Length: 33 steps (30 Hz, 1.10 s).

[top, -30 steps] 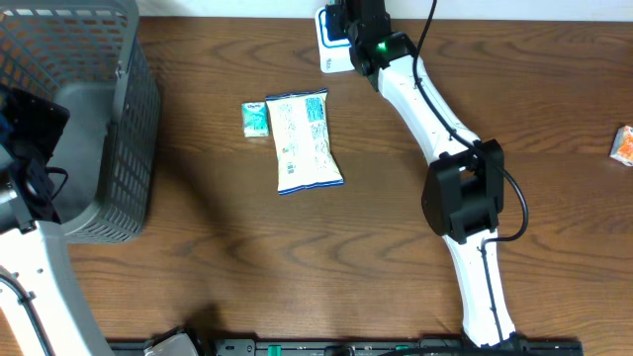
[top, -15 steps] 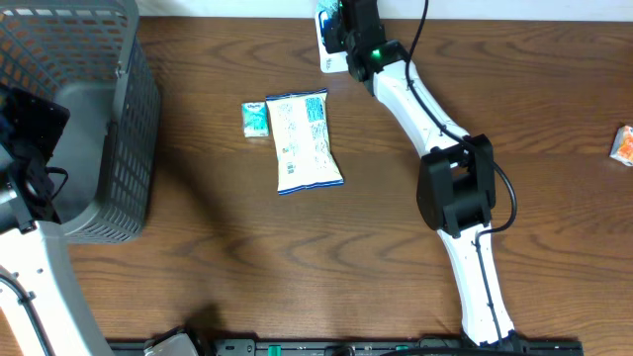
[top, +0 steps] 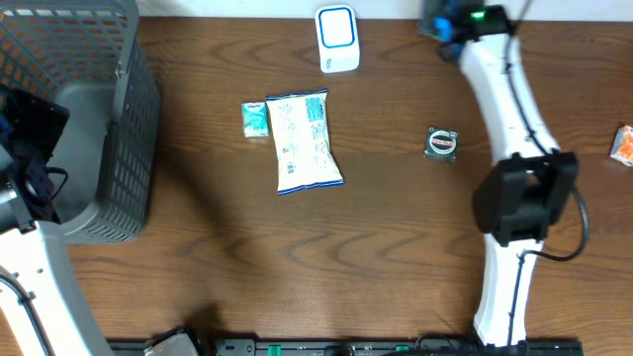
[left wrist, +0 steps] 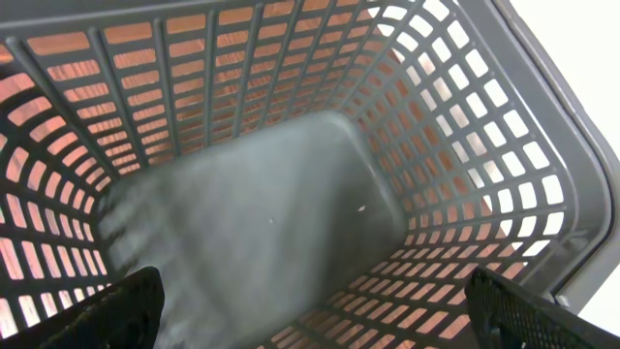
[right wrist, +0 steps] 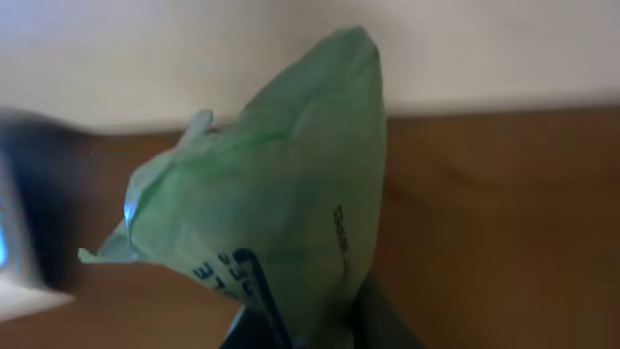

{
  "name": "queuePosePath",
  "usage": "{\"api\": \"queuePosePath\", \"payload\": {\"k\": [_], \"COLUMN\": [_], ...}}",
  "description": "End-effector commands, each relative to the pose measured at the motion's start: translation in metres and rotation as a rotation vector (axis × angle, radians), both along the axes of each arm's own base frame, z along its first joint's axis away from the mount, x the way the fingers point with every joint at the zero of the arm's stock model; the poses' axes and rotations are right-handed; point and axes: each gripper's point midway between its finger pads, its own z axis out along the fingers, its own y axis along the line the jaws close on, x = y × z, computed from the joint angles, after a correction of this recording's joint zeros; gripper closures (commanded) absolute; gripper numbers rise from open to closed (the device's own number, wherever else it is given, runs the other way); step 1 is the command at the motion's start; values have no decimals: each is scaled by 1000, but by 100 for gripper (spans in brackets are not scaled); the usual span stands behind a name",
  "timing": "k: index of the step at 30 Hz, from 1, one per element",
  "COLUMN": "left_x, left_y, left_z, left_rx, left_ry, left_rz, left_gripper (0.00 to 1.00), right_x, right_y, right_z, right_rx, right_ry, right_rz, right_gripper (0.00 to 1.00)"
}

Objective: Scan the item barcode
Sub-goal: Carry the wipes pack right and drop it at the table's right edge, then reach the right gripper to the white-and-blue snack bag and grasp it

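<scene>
Right end effector is seen clamped shut on a green packet, raised at the far edge of the surface, with the white scanner to its left. Left end effector is spread wide above a grey basket.

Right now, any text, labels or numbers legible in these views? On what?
Nothing reads clearly.
On the white and blue bag: print too small.
On the small green packet: too small.
On the round dark packet: label too small.
On the orange packet: too small.
On the green bag, right wrist view: dark letters, blurred and cut off.
</scene>
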Motion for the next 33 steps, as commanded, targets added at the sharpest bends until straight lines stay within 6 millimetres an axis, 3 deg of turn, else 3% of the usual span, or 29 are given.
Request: {"api": "queuePosePath", "payload": {"k": [1,2,4,5,6,10,12,13,14,16,20,24,26,29,33], "left_x": [-1,-1,-1,-1,-1,-1,-1,-1,-1,-1,-1,-1,-1,-1,-1], "left_y": [2,2,2,2,2,2,2,2,2,2,2,2,2,2,2], "left_z": [0,0,0,0,0,0,0,0,0,0,0,0,0,0,0], "left_rx": [-1,-1,-1,-1,-1,-1,-1,-1,-1,-1,-1,-1,-1,-1,-1], "left_ry": [0,0,0,0,0,0,0,0,0,0,0,0,0,0,0], "left_rz": [15,15,15,15,15,15,15,15,15,15,15,15,15,15,15], "left_gripper": [2,2,2,2,2,2,2,2,2,2,2,2,2,2,2], "right_x": [-33,-41,-70,-78,-94,-130,-145,-153,-160,-167,-163,-148,-136,-108,-80], "right_y": [-100,-114,-171,-184,-212,-265,-285,-295,-302,-307,-290,-266,-245,-183,-117], "right_z": [-2,-5,-13,-15,-20,-41,-52,-59,-64,-75,-92,-90,-88,-80,-56], "right_rx": [-165,-178,-214,-212,-195,-82,-30,-4,22,78,205,285,352,555,776], "right_ry": [114,142,234,254,291,358,377,384,386,392,396,370,349,303,222], "right_rz": [-214,-243,-356,-379,-432,-510,-543,-566,-593,-604,-546,-472,-408,-222,7], "right_gripper": [99,99,99,99,99,96,65,37,27,18,9,9,9,10,12]}}
